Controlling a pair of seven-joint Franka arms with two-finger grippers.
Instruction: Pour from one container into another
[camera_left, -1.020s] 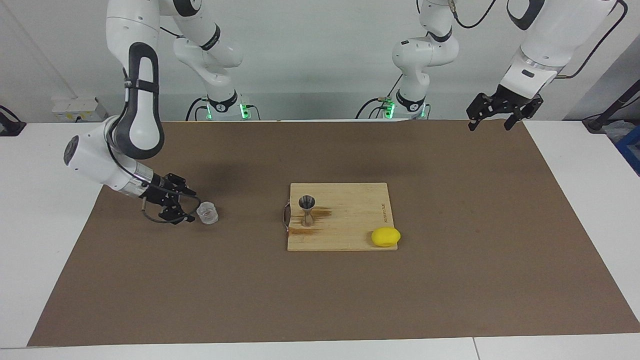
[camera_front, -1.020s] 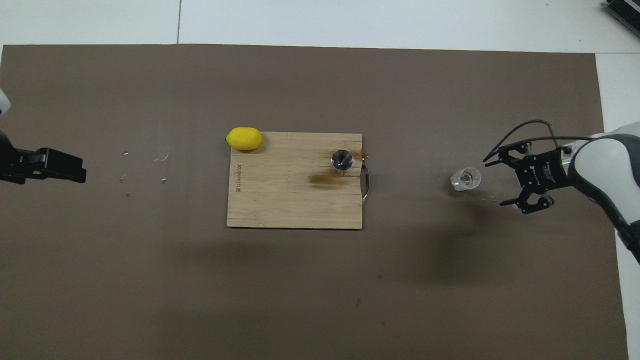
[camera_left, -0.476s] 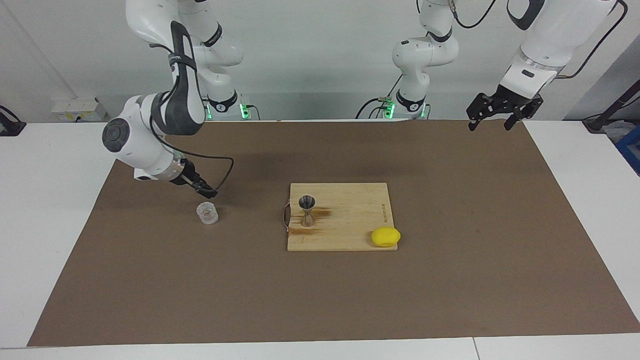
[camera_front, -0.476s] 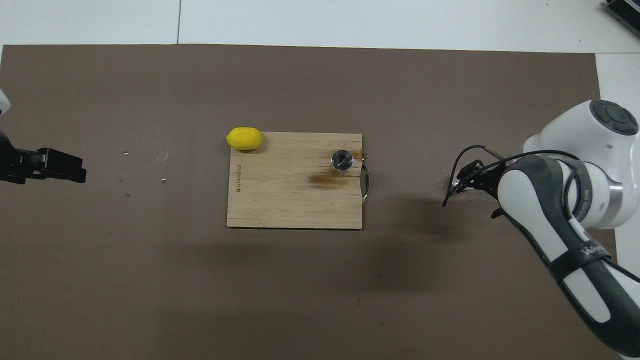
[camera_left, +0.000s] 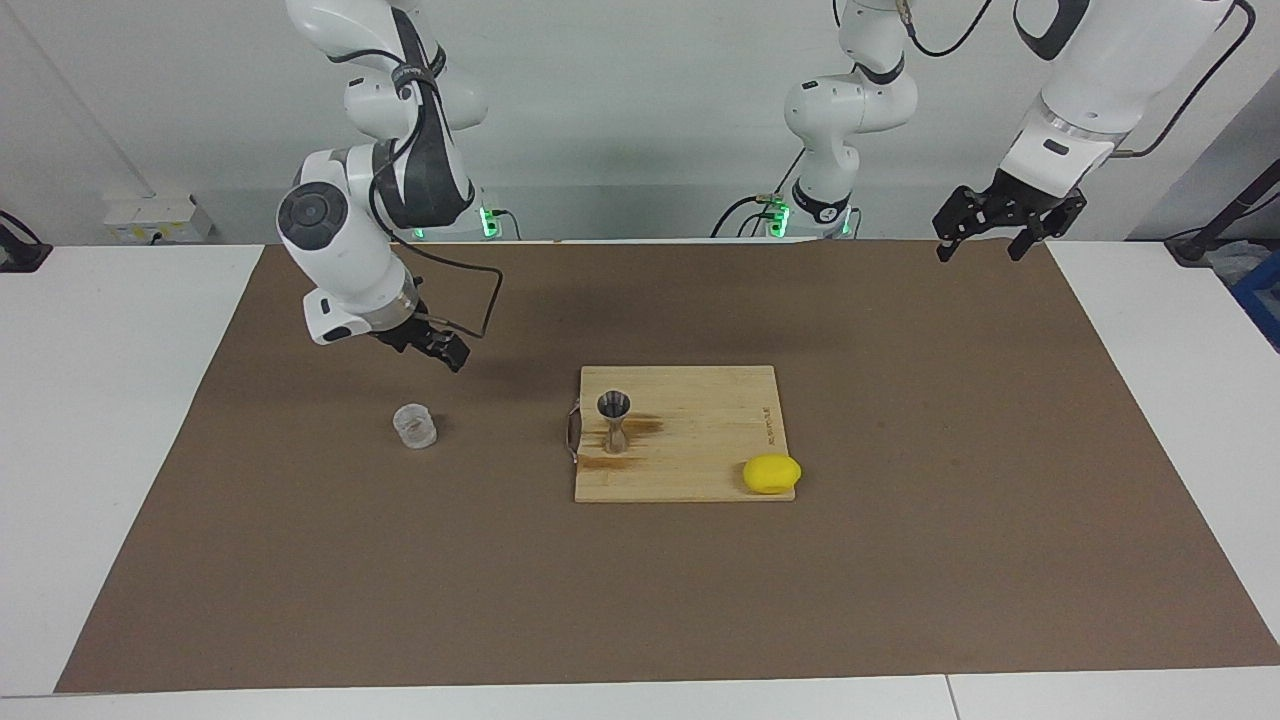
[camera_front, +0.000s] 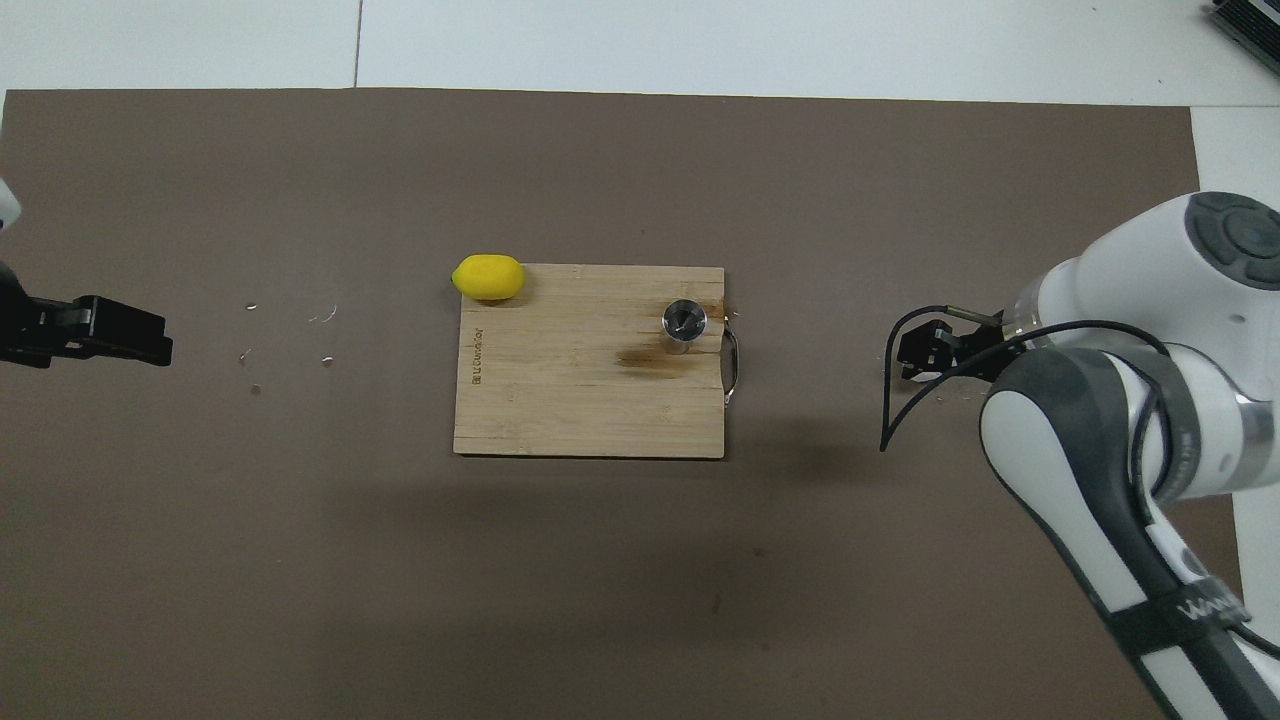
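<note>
Desk (camera_left: 110, 420) carried brown mat (camera_left: 900, 560); cutting board (camera_left: 700, 450) at mat centre. Right gripper (camera_left: 440, 347) hung above mat, up from glass cup (camera_left: 415, 426), no contact, fingers spread, empty. Left gripper (camera_left: 1005, 222) waited over middle of mat's side edge at left arm's end, fingers spread, empty. Lemon (camera_left: 771, 473) on board's 4 o'clock corner in facing view. Glass cup upright on mat, well apart from board toward right arm's end. Jigger (camera_left: 613, 421) upright on board near handle edge

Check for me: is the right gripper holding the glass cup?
No, the glass cup stands alone on the mat while the right gripper hangs above it, empty.
</note>
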